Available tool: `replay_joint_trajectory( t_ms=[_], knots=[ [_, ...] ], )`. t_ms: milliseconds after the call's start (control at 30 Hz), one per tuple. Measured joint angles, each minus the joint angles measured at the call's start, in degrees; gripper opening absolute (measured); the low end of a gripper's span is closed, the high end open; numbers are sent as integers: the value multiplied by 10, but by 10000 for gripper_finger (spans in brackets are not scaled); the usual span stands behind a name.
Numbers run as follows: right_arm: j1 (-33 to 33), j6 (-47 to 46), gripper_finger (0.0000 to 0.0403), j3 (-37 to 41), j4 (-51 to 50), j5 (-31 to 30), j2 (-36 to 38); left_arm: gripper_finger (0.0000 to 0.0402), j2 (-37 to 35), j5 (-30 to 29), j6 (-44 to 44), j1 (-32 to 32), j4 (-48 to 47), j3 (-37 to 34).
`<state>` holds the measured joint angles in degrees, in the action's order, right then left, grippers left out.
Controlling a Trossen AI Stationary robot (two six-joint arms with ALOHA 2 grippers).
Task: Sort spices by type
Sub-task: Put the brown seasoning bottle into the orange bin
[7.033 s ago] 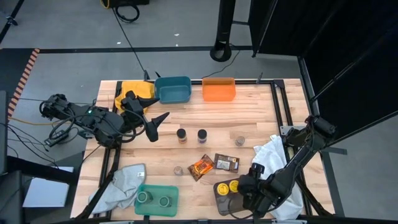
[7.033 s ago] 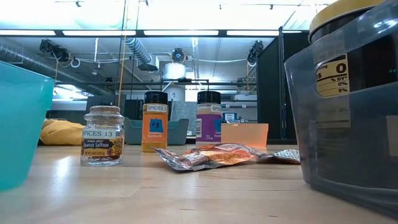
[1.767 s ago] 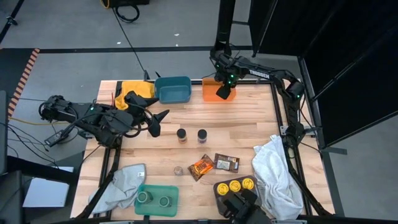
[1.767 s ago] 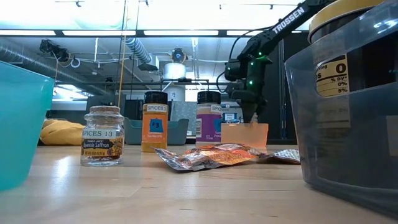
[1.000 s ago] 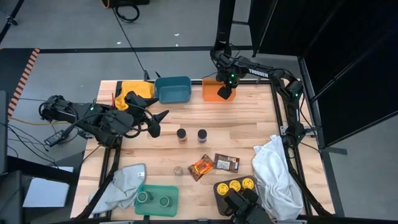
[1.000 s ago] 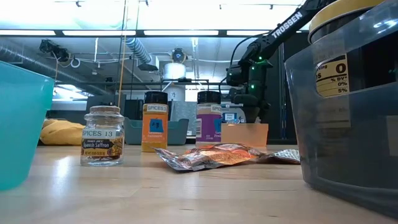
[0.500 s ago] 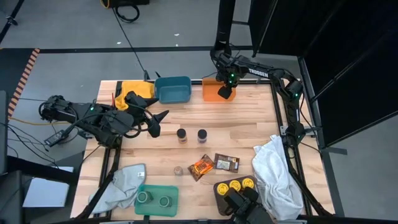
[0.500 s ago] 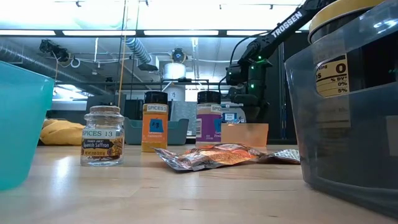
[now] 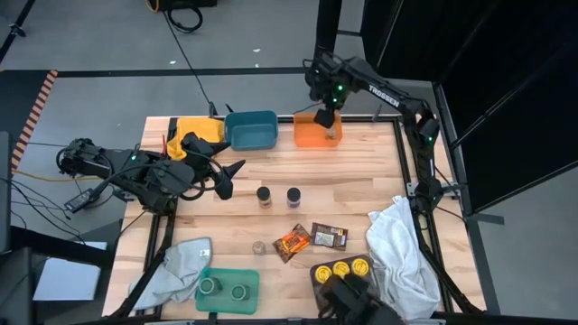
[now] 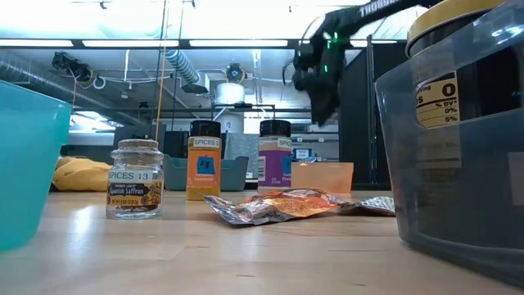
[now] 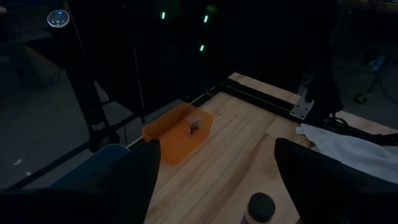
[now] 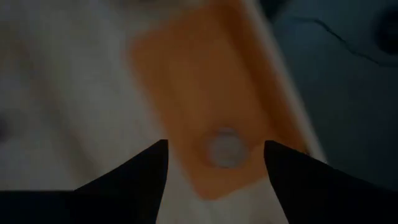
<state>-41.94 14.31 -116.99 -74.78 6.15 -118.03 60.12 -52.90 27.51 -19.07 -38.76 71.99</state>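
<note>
Jars with yellow lids [image 9: 341,268] sit closest, three in a dark bin [image 9: 334,278] at the near edge of the worktop, with a white cloth [image 9: 397,248] heaped just to their right. Along the same edge toward the left, a green tray [image 9: 228,289] holds two jars with green lids [image 9: 224,288], and a grey cloth [image 9: 176,268] lies against the tray near the left corner.

A little farther in, an orange packet [image 9: 293,241] and a brown packet [image 9: 329,236] lie flat, touching each other, and a small clear jar [image 9: 259,246] stands by itself just left of the orange one. Past them, around the middle of the worktop, two dark-lidded jars [image 9: 278,195] stand upright side by side but apart.

The left gripper [image 9: 229,175] hangs over the left side of the worktop, level with those two jars, its fingers spread wide and holding nothing.

Along the far edge there is a yellow cloth [image 9: 200,132] in the left corner, then a blue bin [image 9: 251,130], then an orange bin [image 9: 316,133]. A small jar with a pale lid [image 12: 226,148] lies inside the orange bin toward its right end. The right gripper [image 9: 323,116] hovers above that bin, clear of it, its fingers well apart and empty, with the jar showing between them in its wrist view.
</note>
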Motion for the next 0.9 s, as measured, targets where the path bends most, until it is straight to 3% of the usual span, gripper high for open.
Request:
replay_joint_trajectory(
  t_ms=[67,167,267,433,633,767,900],
  knots=[
    [17,4,274,-42,-35,50,2,321,0,4,-3,0,-2,0],
    [53,-11,275,-65,-11,146,32,321,0,13,-3,0,-10,0],
    [113,-11,272,-75,7,178,69,321,0,19,-3,0,-17,0],
    [244,-8,268,-74,37,145,102,321,0,48,-2,0,-20,0],
    [395,-9,274,-74,102,24,89,321,0,66,-2,0,-33,0],
    [457,-14,275,-73,172,-19,46,321,-3,66,-2,0,-38,0],
    [485,-40,272,-73,227,-19,1,321,-6,67,17,0,-66,0]
  ],
)
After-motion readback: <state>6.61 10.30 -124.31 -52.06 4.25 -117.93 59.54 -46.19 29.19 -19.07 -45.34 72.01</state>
